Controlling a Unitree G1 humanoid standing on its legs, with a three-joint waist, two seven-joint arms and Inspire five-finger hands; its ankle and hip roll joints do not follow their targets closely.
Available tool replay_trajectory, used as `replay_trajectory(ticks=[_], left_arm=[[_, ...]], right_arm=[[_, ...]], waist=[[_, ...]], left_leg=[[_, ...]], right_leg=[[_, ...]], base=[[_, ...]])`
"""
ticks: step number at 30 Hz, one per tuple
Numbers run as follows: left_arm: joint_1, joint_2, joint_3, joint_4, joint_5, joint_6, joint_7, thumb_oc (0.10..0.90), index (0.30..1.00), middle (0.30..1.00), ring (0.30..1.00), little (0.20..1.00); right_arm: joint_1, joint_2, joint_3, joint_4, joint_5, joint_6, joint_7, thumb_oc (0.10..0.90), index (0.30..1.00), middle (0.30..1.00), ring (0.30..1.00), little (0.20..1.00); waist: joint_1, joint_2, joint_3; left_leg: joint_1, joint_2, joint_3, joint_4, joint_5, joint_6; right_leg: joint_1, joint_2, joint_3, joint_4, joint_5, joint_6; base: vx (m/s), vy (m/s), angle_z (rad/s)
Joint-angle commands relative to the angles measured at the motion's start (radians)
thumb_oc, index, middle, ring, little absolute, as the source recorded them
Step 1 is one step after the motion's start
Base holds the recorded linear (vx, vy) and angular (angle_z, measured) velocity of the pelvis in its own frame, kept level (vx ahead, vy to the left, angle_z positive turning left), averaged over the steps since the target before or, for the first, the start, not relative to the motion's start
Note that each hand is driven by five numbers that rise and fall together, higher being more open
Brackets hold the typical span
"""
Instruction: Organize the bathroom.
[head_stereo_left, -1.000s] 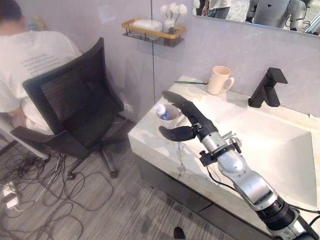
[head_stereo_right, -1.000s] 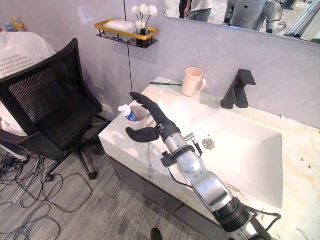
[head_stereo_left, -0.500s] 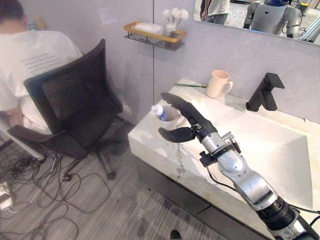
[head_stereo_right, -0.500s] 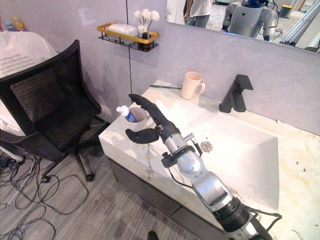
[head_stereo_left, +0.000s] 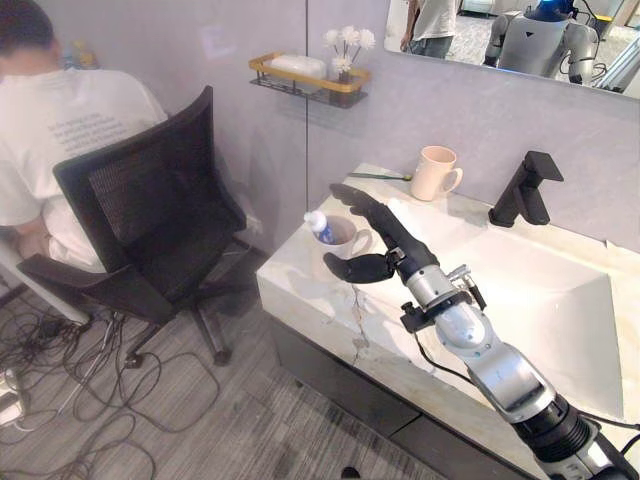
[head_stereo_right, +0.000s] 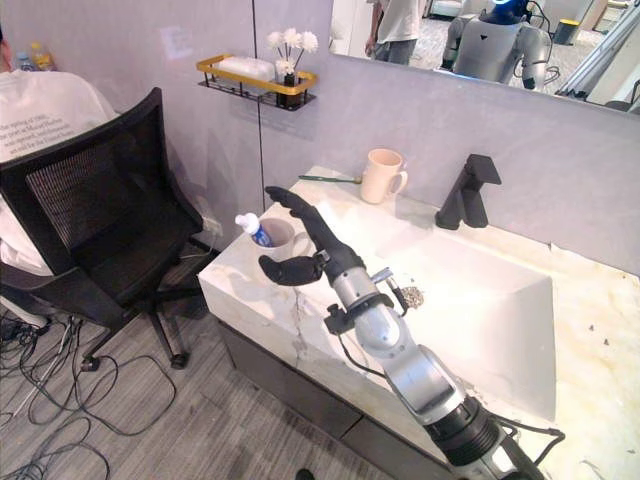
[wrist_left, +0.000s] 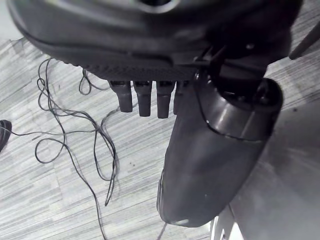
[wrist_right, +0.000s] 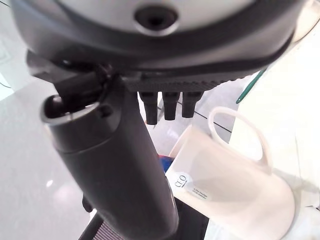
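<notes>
The right hand (head_stereo_left: 385, 240) was spread open, its fingers (head_stereo_left: 357, 198) extended over a white mug (head_stereo_left: 343, 238) holding a toothpaste tube (head_stereo_left: 319, 226), thumb beside it.

The left hand (wrist_left: 215, 150) hung relaxed over the floor.

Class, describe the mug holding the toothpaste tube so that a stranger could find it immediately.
Start at the marble counter and go to its front corner nearest the office chair. The white mug there sits by the right hand; unlike the cream mug near the faucet, it holds a blue-and-white tube.
</notes>
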Motion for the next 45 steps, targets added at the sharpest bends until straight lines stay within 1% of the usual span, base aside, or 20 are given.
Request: replay_trajectory(ticks=[1, 6, 11, 12, 18, 21, 24, 29, 31, 35, 37, 41, 45], left_arm=[[0.051, 0.013, -0.005, 0.058, 0.044, 0.008, 0.005, 0.8, 0.9, 0.9, 0.9, 0.9], [0.059, 0.011, 0.0, 0.063, 0.049, 0.004, 0.01, 0.8, 0.9, 0.9, 0.9, 0.9], [0.055, 0.01, -0.001, 0.063, 0.049, 0.004, 0.013, 0.8, 0.9, 0.9, 0.9, 0.9], [0.058, 0.008, 0.004, 0.062, 0.057, 0.003, 0.015, 0.8, 0.9, 0.9, 0.9, 0.9], [0.058, 0.006, 0.014, 0.069, 0.073, 0.004, 0.023, 0.8, 0.9, 0.9, 0.9, 0.9], [0.056, 0.005, 0.021, 0.073, 0.079, 0.005, 0.029, 0.8, 0.9, 0.9, 0.9, 0.9], [0.054, 0.005, 0.025, 0.074, 0.077, 0.002, 0.029, 0.8, 0.9, 0.9, 0.9, 0.9], [0.041, -0.003, 0.023, 0.066, 0.036, 0.015, 0.014, 0.8, 0.9, 0.9, 0.9, 0.9], [0.033, -0.003, 0.018, 0.056, 0.008, 0.03, 0.0, 0.8, 0.9, 0.9, 0.9, 0.9], [0.023, -0.002, 0.013, 0.052, -0.02, 0.043, -0.004, 0.8, 0.9, 0.9, 0.9, 0.9], [0.023, 0.0, 0.01, 0.05, -0.033, 0.045, -0.003, 0.8, 0.9, 0.9, 0.9, 0.9], [0.021, 0.001, 0.002, 0.041, -0.05, 0.05, -0.002, 0.8, 0.9, 0.9, 0.9, 0.9], [0.022, 0.002, 0.006, 0.04, -0.054, 0.043, 0.003, 0.8, 0.9, 0.9, 0.9, 0.9]], right_arm=[[-0.074, 0.025, -0.047, -0.046, -0.074, -0.08, -0.054, 0.8, 0.9, 0.9, 0.9, 0.9], [-0.064, 0.025, -0.044, -0.048, -0.084, -0.061, -0.061, 0.8, 0.9, 0.9, 0.9, 0.9], [-0.069, 0.019, -0.041, -0.049, -0.094, -0.01, -0.075, 0.8, 0.9, 0.9, 0.9, 0.9], [-0.065, 0.016, -0.041, -0.051, -0.105, 0.012, -0.082, 0.8, 0.9, 0.9, 0.9, 0.9], [-0.06, 0.003, -0.045, -0.039, -0.118, 0.05, -0.115, 0.8, 0.9, 0.9, 0.9, 0.9], [-0.059, 0.001, -0.049, -0.028, -0.143, 0.082, -0.141, 0.8, 0.9, 0.9, 0.9, 0.9], [-0.055, -0.004, -0.054, -0.02, -0.141, 0.093, -0.158, 0.8, 0.9, 0.9, 0.9, 0.9], [-0.048, -0.016, -0.085, 0.0, -0.14, 0.088, -0.146, 0.8, 0.9, 0.9, 0.9, 0.9], [-0.051, -0.029, -0.11, 0.013, -0.126, 0.07, -0.136, 0.8, 0.9, 0.9, 0.9, 0.9], [-0.055, -0.037, -0.133, 0.031, -0.116, 0.052, -0.129, 0.8, 0.9, 0.9, 0.9, 0.9], [-0.054, -0.042, -0.146, 0.044, -0.111, 0.033, -0.129, 0.8, 0.9, 0.9, 0.9, 0.9], [-0.051, -0.046, -0.161, 0.051, -0.132, 0.028, -0.14, 0.8, 0.9, 0.9, 0.9, 0.9], [-0.051, -0.056, -0.188, 0.062, -0.161, 0.033, -0.179, 0.8, 0.9, 0.9, 0.9, 0.9]], waist=[[0.004, -0.068, -0.062], [0.005, -0.07, -0.064], [0.005, -0.073, -0.064], [0.006, -0.074, -0.066], [0.007, -0.078, -0.067], [0.007, -0.081, -0.068], [0.005, -0.081, -0.069], [-0.01, -0.075, -0.07], [-0.022, -0.069, -0.067], [-0.034, -0.064, -0.061], [-0.038, -0.061, -0.057], [-0.042, -0.059, -0.049], [-0.045, -0.061, -0.044]], left_leg=[[0.004, 0.038, 0.046, 0.113, -0.049, -0.042], [0.008, 0.039, 0.047, 0.111, -0.048, -0.042], [0.01, 0.037, 0.045, 0.109, -0.048, -0.04], [0.011, 0.037, 0.044, 0.107, -0.048, -0.04], [0.012, 0.034, 0.04, 0.104, -0.047, -0.039], [0.014, 0.032, 0.038, 0.101, -0.048, -0.038], [0.014, 0.03, 0.039, 0.097, -0.046, -0.038], [0.019, 0.03, 0.047, 0.075, -0.042, -0.033], [0.026, 0.028, 0.051, 0.055, -0.036, -0.027], [0.025, 0.027, 0.058, 0.047, -0.031, -0.026], [0.022, 0.028, 0.063, 0.05, -0.031, -0.028], [0.02, 0.031, 0.073, 0.056, -0.032, -0.03], [0.026, 0.035, 0.08, 0.055, -0.034, -0.03]], right_leg=[[0.006, -0.039, 0.175, 0.048, -0.031, 0.132], [0.011, -0.038, 0.169, 0.049, -0.036, 0.129], [0.013, -0.035, 0.169, 0.047, -0.033, 0.127], [0.013, -0.035, 0.168, 0.046, -0.033, 0.127], [0.016, -0.032, 0.168, 0.042, -0.028, 0.126], [0.017, -0.031, 0.169, 0.039, -0.026, 0.125], [0.014, -0.03, 0.169, 0.037, -0.023, 0.125], [0.011, -0.031, 0.174, 0.022, -0.014, 0.126], [0.004, -0.028, 0.181, 0.018, -0.006, 0.129], [-0.005, -0.027, 0.19, 0.019, -0.001, 0.131], [-0.009, -0.03, 0.193, 0.02, -0.001, 0.133], [-0.01, -0.036, 0.193, 0.022, -0.004, 0.136], [-0.008, -0.039, 0.194, 0.021, -0.002, 0.139]], base=[[0.0, 0.0, 0.0], [0.0, 0.0, 0.0], [0.0, 0.0, 0.0], [0.0, 0.0, 0.0], [0.0, 0.0, 0.0], [0.0, 0.0, 0.0], [0.0, 0.015, -0.01], [0.01, 0.044, -0.11], [0.0, 0.039, -0.04], [-0.01, 0.01, -0.01], [-0.02, 0.027, -0.06], [-0.01, 0.02, -0.04], [0.0, 0.003, -0.01]])
